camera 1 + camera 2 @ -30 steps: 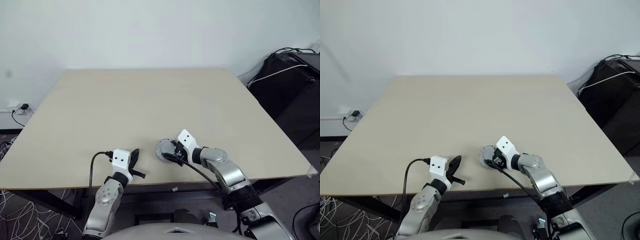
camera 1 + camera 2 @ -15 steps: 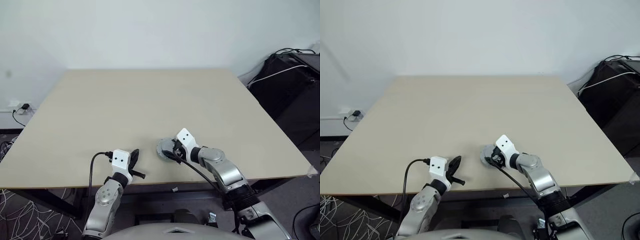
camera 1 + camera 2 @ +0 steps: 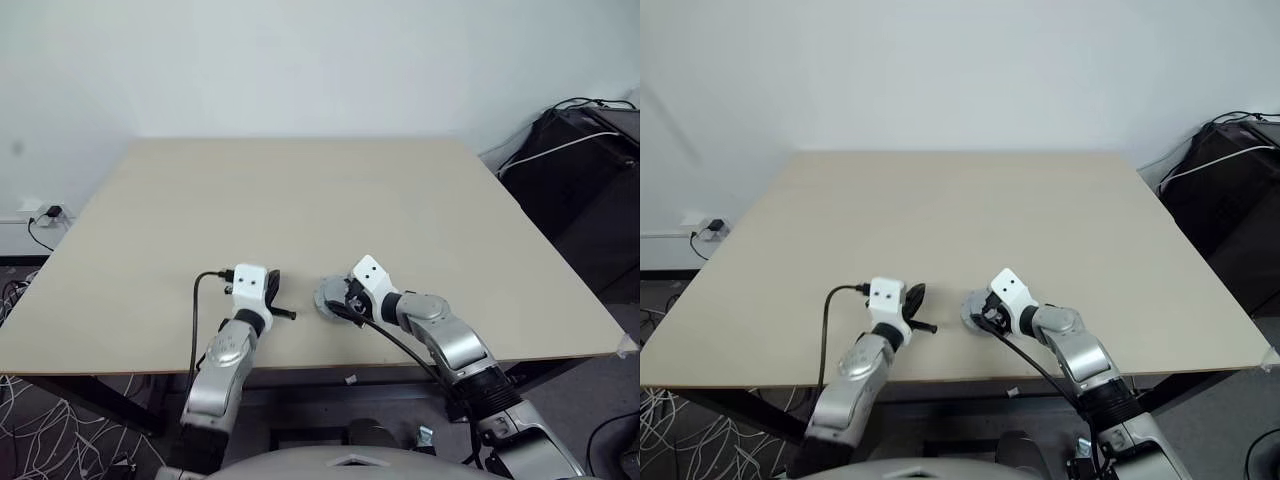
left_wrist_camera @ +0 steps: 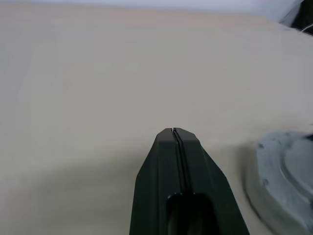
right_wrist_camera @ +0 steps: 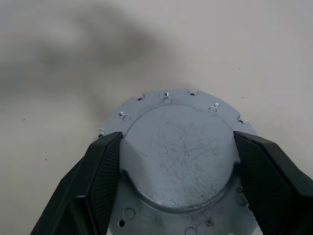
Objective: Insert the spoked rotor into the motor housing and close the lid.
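The lid [image 5: 178,152], a round grey metal cap with a smooth raised centre and small holes around its rim, lies on the table [image 3: 300,200] near the front edge. My right gripper [image 3: 338,303] is shut on it, one black finger [image 5: 100,176] pressed to each side of the raised centre. My left gripper [image 3: 273,280] is shut and empty, a short way to the left of the lid [image 4: 286,181] and just above the tabletop. The spoked rotor and the motor housing are hidden from view.
The table's front edge [image 3: 300,366] runs just under both wrists. Dark bags with a white cable [image 3: 580,170] stand off the table's right side. A wall socket with a plug [image 3: 40,213] sits low on the left.
My left arm has pushed forward and risen a little, bringing its shut gripper further onto the table, level with the lid. The right gripper and lid have stayed put.
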`<state>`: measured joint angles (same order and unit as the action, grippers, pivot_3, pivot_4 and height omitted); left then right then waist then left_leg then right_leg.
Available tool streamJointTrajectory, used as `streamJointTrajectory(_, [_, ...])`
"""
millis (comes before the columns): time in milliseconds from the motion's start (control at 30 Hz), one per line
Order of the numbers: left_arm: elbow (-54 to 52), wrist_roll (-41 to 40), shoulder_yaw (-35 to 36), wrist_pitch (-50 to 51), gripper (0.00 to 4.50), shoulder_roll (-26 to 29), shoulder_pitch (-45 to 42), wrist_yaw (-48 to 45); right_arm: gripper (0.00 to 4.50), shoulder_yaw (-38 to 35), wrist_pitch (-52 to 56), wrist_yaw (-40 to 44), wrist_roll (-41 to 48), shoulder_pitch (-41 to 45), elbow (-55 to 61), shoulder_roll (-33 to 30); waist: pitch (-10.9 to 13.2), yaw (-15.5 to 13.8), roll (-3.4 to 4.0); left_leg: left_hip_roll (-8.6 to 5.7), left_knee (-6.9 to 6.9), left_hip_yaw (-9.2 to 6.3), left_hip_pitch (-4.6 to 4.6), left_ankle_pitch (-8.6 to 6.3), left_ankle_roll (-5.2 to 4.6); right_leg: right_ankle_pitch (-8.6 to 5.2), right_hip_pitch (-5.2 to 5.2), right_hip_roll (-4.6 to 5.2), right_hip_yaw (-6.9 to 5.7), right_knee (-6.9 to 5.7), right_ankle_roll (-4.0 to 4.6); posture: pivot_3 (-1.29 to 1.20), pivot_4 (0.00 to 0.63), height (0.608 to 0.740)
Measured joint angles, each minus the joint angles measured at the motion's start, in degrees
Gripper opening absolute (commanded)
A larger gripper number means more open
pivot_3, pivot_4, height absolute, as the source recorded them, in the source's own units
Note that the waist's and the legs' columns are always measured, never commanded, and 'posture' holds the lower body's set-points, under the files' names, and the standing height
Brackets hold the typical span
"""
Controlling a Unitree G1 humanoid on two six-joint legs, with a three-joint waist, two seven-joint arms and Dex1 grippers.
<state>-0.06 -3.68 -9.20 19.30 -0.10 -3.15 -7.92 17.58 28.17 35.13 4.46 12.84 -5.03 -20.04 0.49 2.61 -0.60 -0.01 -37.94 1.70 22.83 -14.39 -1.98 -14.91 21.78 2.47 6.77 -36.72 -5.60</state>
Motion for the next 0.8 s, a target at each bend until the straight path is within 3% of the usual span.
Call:
streamJointTrajectory(267, [5.5, -8.3, 1.0, 17.0, 0.00, 0.3, -10.3, -9.1, 3.23, 0.1, 0.1, -0.6, 0.0, -0.1, 0.2, 0.7, 0.0, 0.5, -0.04, -0.11, 0.02, -0.09, -0.02, 0.01, 0.00, 0.00, -0.02, -0.01, -0.01, 0.00, -0.01, 0.00, 0.000, 0.740])
streamJointTrajectory(800, [14.5, -15.6, 4.3, 28.1, 0.00, 4.7, -17.5, -22.2, 3.23, 0.0, 0.8, -1.8, 0.0, -0.9, 1.6, 1.2, 0.1, 0.9, -0.14, -0.02, 0.04, -0.20, -0.01, 0.00, 0.03, 0.11, -0.04, 0.03, -0.01, 0.05, 0.17, 0.00, 0.000, 0.740])
